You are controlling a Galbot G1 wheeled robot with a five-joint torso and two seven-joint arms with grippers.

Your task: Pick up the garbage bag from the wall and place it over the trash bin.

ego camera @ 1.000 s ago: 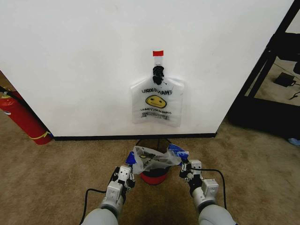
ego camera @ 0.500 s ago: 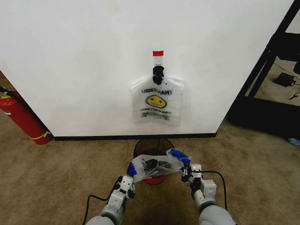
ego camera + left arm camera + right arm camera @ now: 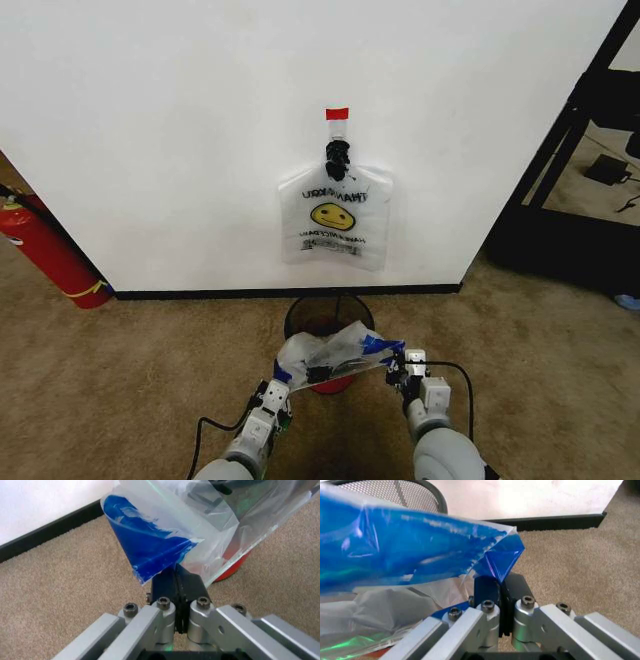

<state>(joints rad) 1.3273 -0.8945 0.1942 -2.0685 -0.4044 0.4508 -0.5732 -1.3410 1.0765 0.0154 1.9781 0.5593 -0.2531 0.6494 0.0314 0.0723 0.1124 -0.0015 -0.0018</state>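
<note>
Left hand (image 3: 278, 393) and right hand (image 3: 405, 368) both pinch blue-taped edges of thin translucent white garbage bag (image 3: 330, 358), stretched above black wire-mesh trash bin (image 3: 310, 316).

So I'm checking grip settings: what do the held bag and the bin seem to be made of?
Garbage bag: thin glossy translucent plastic film, wrinkled, with shiny blue tape at the pinched edges. Trash bin: black wire mesh, probably metal, see-through holes; red base looks like smooth plastic.

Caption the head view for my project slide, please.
Both grippers, left and right, hold a blue-taped translucent white plastic bag stretched above a round black wire-mesh bin.
</note>
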